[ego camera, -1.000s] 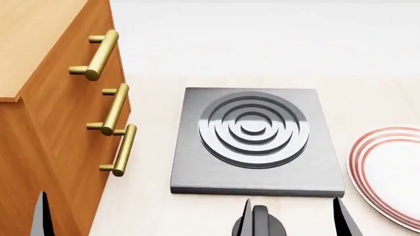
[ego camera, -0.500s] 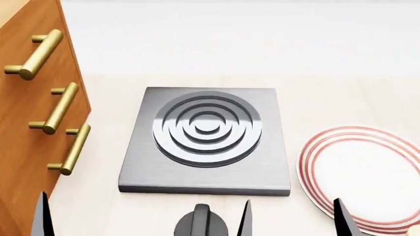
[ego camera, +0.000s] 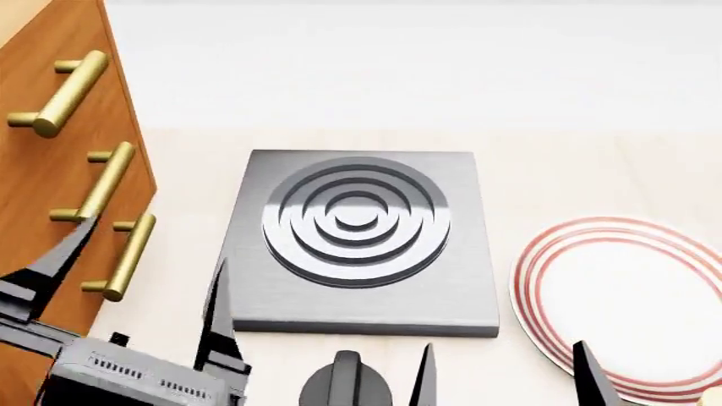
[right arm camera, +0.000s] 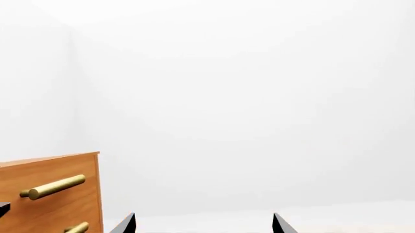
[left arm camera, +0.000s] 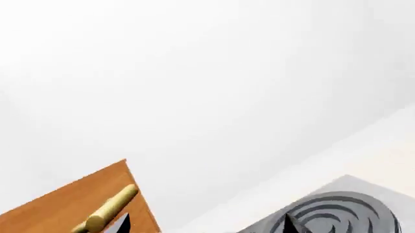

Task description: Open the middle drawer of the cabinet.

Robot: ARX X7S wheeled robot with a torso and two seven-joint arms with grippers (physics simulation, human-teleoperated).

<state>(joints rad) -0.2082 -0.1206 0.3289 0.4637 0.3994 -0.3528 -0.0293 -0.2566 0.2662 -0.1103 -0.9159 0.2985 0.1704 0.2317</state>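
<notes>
At far left, cabinet, all drawers shut; middle drawer handle just beyond left pincer, tips apart. Advise: straddle bar, clamp, pull straight. Right pincer apart, idle.

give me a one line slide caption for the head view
Open left tool raised beside the cabinet, near its closed middle drawer's handle.

The left gripper has risen into the lower left of the head view — before, only one dark fingertip showed at the bottom edge. Its spread fingers now stand just beside the lowest handle, one overlapping the cabinet front.
</notes>
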